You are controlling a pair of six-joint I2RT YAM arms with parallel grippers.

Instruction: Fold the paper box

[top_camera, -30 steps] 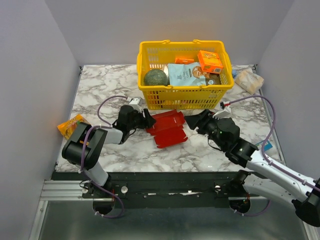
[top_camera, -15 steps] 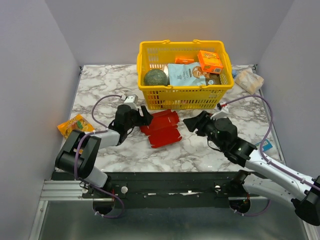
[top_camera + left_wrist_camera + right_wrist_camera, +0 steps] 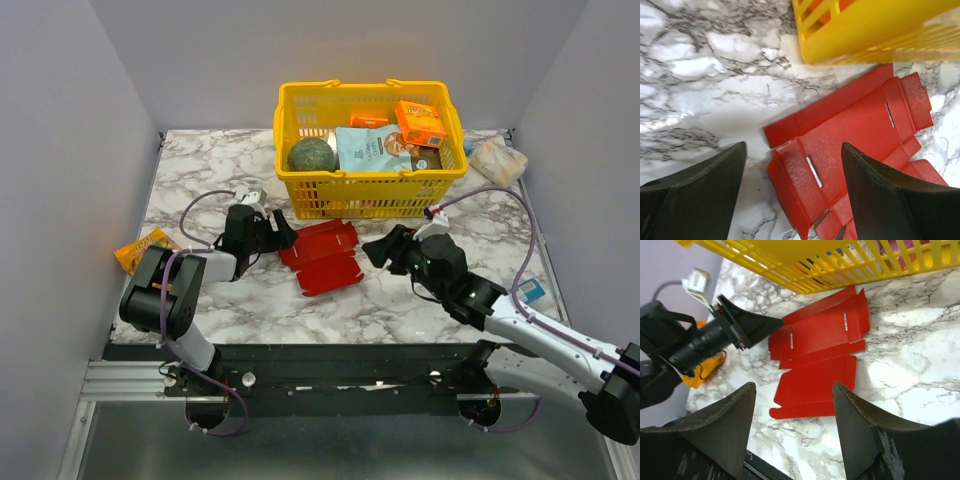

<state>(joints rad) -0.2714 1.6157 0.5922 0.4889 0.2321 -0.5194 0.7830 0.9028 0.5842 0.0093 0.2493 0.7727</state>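
The paper box (image 3: 322,257) is a bright red die-cut sheet lying open and nearly flat on the marble table, just in front of the yellow basket. It also shows in the left wrist view (image 3: 850,145) and in the right wrist view (image 3: 820,357). My left gripper (image 3: 281,233) is open and empty at the sheet's left edge, its fingers (image 3: 695,195) either side of a raised side flap. My right gripper (image 3: 374,250) is open and empty, just right of the sheet, with its fingers (image 3: 715,425) spread wide above it.
A yellow basket (image 3: 370,195) with a green ball, a blue packet and an orange carton stands behind the sheet. An orange snack packet (image 3: 138,250) lies at the left table edge. A wrapped packet (image 3: 497,160) lies back right.
The red sheet slid left a moment ago and has since stayed in place. The left gripper has drawn back left. The right gripper has moved down a little.
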